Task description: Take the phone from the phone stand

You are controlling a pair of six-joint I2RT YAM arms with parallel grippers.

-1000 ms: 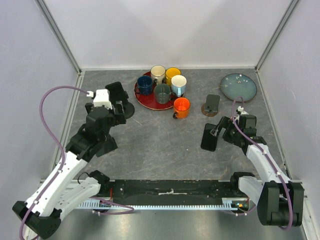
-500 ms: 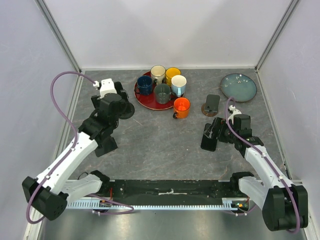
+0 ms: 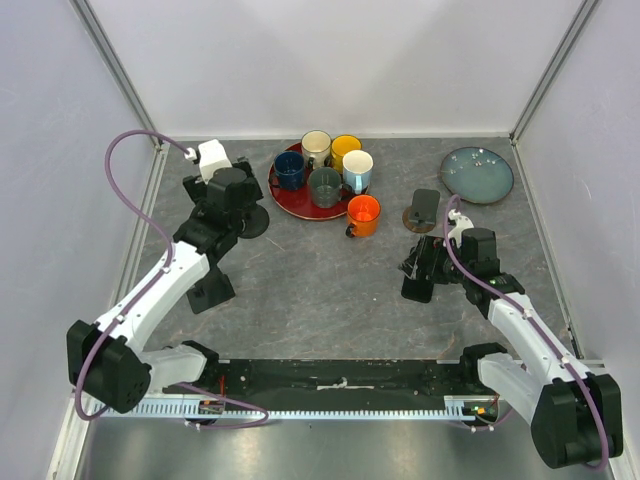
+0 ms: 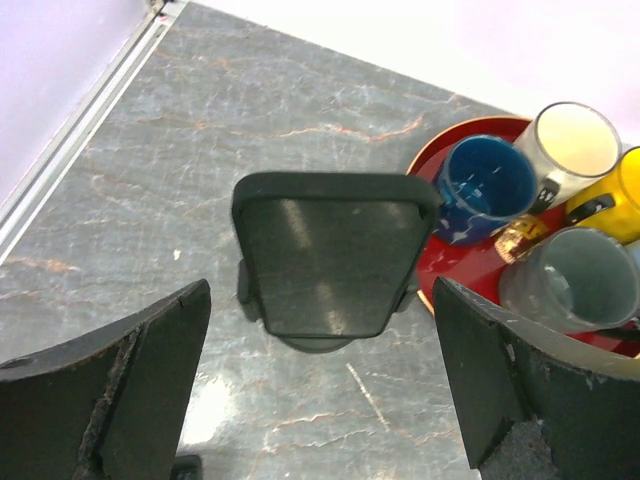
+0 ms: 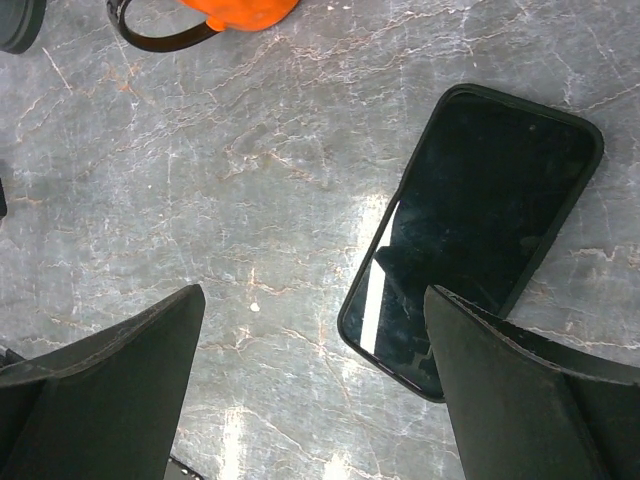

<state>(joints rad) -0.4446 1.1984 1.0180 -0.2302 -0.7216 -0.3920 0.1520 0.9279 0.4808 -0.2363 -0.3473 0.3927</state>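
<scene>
Black and glossy, the phone [image 4: 330, 262] is propped upright on its phone stand [image 4: 312, 346] just beside the red tray [image 4: 455, 275]. It is framed between the spread fingers of the left hand [image 4: 320, 310], untouched. The right hand [image 5: 312, 300] is held released over a second phone [image 5: 480, 230], which is laid flat on the grey worktop [image 5: 250, 200].

The left arm [image 3: 160, 290] has stretched out toward the far left side; its elbow, bent low a second ago, is still sharply bent; the left gripper [image 4: 320, 300] has come forward and is now near the phone [image 4: 328, 265] on its stand [image 4: 312, 345], which shows ahead between its fingers; the purple cable [image 3: 113, 160] now loops higher; the right gripper [image 5: 312, 300] has moved to the left, and from the top it now hides the upper part of the flat phone [image 5: 480, 220].
</scene>
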